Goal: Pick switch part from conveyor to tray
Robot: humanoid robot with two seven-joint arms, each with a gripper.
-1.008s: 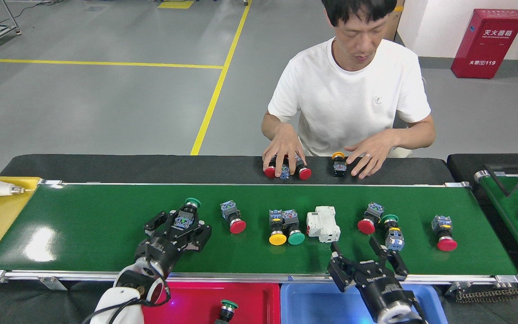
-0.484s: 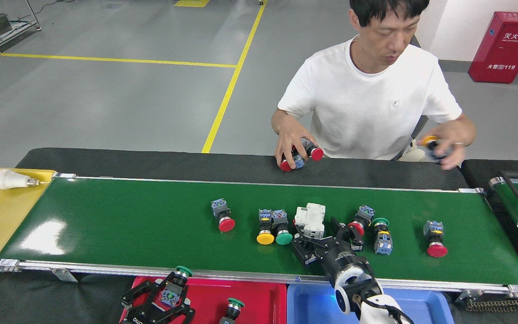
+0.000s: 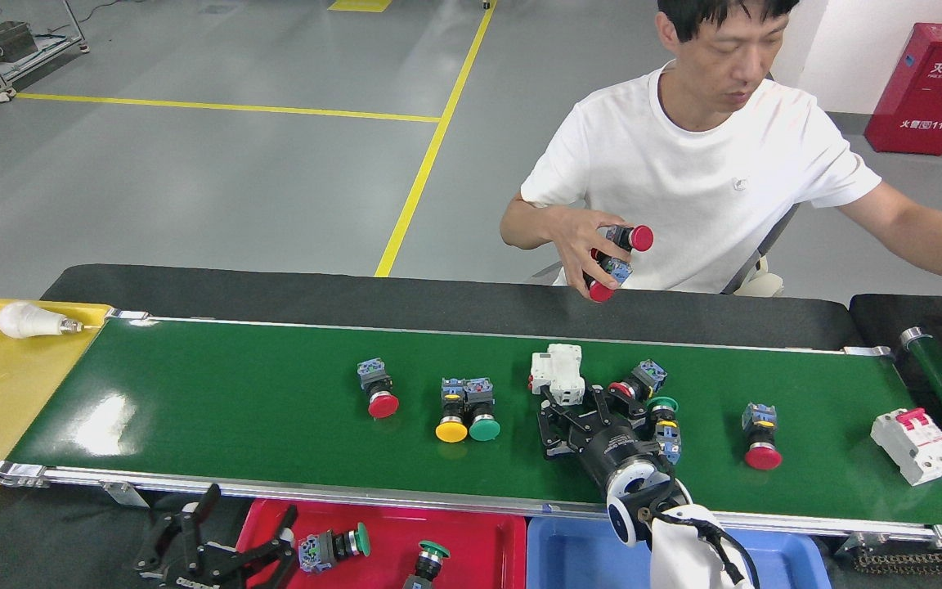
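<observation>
Your right gripper [image 3: 581,405] sits low over the conveyor [image 3: 217,409], fingers closing. Between its fingertips lies a white breaker [image 3: 557,372]; the red switch part [image 3: 630,384] lies just to its right, and a green one [image 3: 666,417] is close beside its wrist. Your left gripper [image 3: 230,532] hangs wide and empty at the near edge, with a green-capped switch part [image 3: 332,546] just to its right in the red tray [image 3: 479,540].
</observation>
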